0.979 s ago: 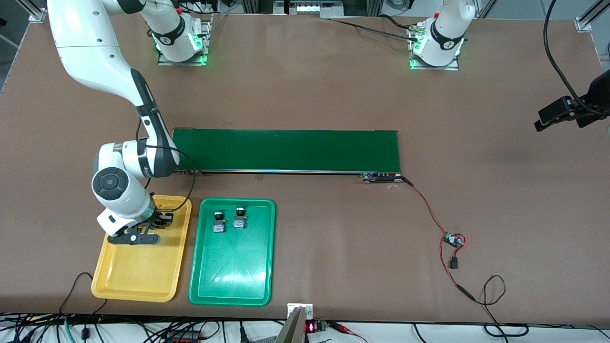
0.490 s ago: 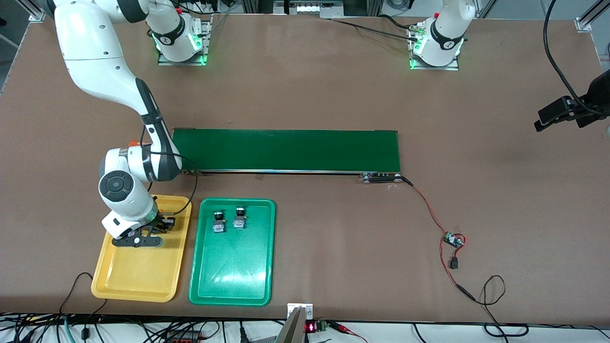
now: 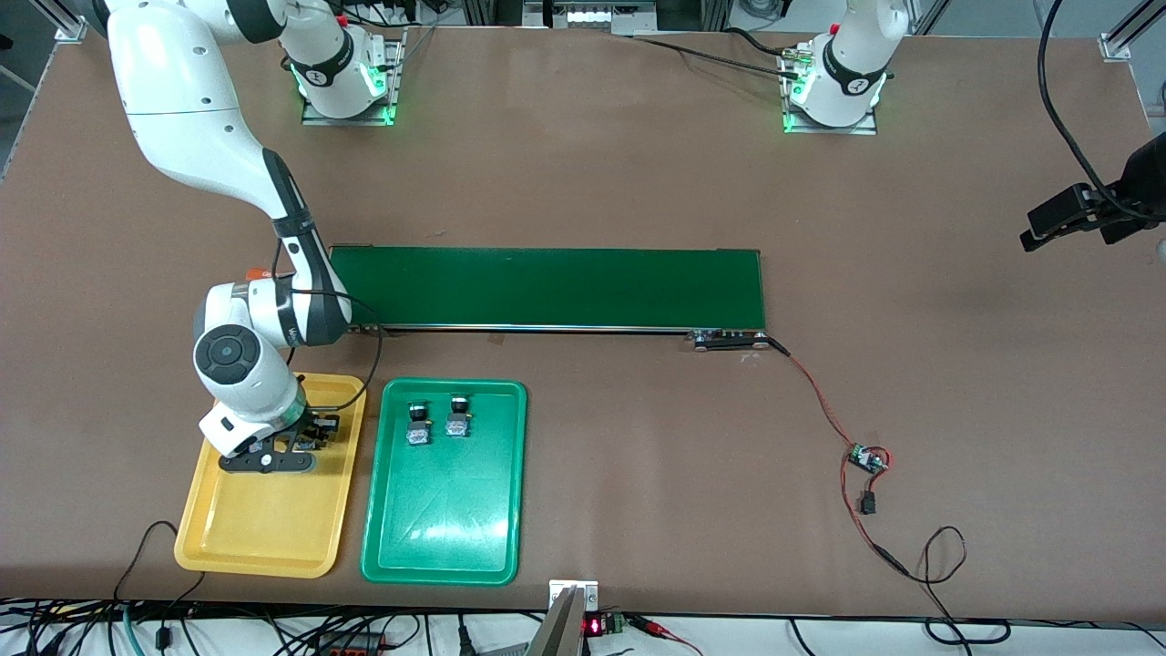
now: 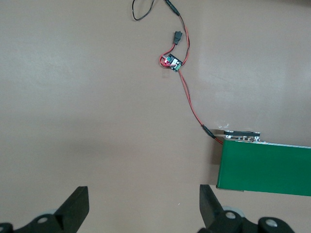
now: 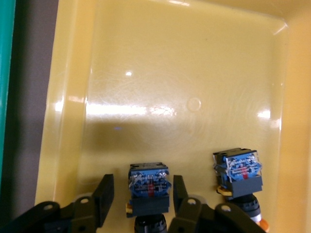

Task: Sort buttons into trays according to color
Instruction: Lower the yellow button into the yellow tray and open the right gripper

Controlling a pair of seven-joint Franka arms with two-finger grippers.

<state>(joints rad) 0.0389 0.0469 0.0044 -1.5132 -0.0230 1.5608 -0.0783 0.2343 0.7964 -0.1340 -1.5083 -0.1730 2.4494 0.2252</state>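
My right gripper (image 5: 142, 188) (image 3: 314, 433) is down in the yellow tray (image 3: 264, 528) (image 5: 170, 73), at the end nearer the conveyor. Its jaws stand open around a button (image 5: 149, 187) with a blue-grey body and an orange rim, a gap showing on each side. A second orange-rimmed button (image 5: 238, 172) rests beside it in the same tray. Two more buttons (image 3: 418, 425) (image 3: 458, 417) lie in the green tray (image 3: 446, 528); their caps are black. My left gripper (image 4: 143, 196) hangs open and empty high over bare table by the conveyor's end.
The long dark green conveyor belt (image 3: 547, 287) (image 4: 265, 167) runs across the middle of the table. A red wire leads from it to a small controller board (image 3: 865, 458) (image 4: 171, 63). Cables lie along the table's front edge.
My right gripper has shifted a little inside the yellow tray and its jaws have opened off the button. The left arm has not moved.
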